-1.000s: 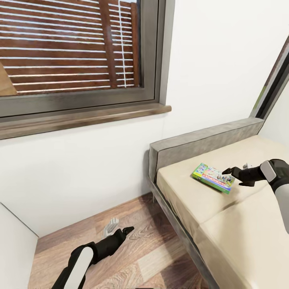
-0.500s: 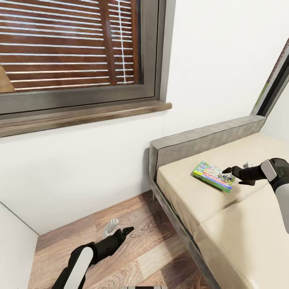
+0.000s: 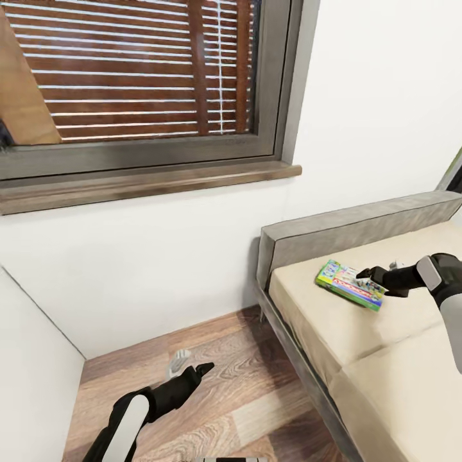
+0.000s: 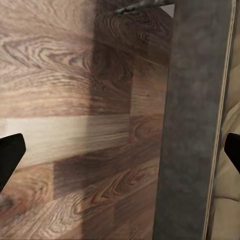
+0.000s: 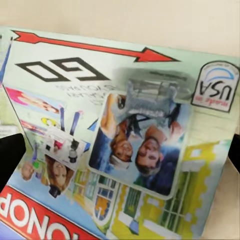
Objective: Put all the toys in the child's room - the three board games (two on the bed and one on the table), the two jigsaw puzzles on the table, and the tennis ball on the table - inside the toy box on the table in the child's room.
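A Monopoly board game (image 3: 348, 283) with a green edge lies flat on the beige bed (image 3: 314, 321), close to the grey headboard (image 3: 350, 224). My right gripper (image 3: 380, 272) hovers at the game's right end, open, with its fingers spread wide. In the right wrist view the game's cover (image 5: 120, 135) lies close below, between the two dark fingertips (image 5: 10, 157). My left gripper (image 3: 191, 363) hangs low over the wooden floor (image 3: 244, 385), open and holding nothing. The table, toy box, puzzles and tennis ball are out of view.
A window (image 3: 141, 77) with brown blinds and a dark wooden sill (image 3: 147, 183) is on the white wall. A white panel (image 3: 32, 372) stands at the left. In the left wrist view the grey bed frame (image 4: 192, 125) runs beside the floorboards (image 4: 75, 100).
The whole picture has shifted right, so the camera has turned. The board game now lies slightly nearer the right gripper's fingertips. Both arms keep their pose.
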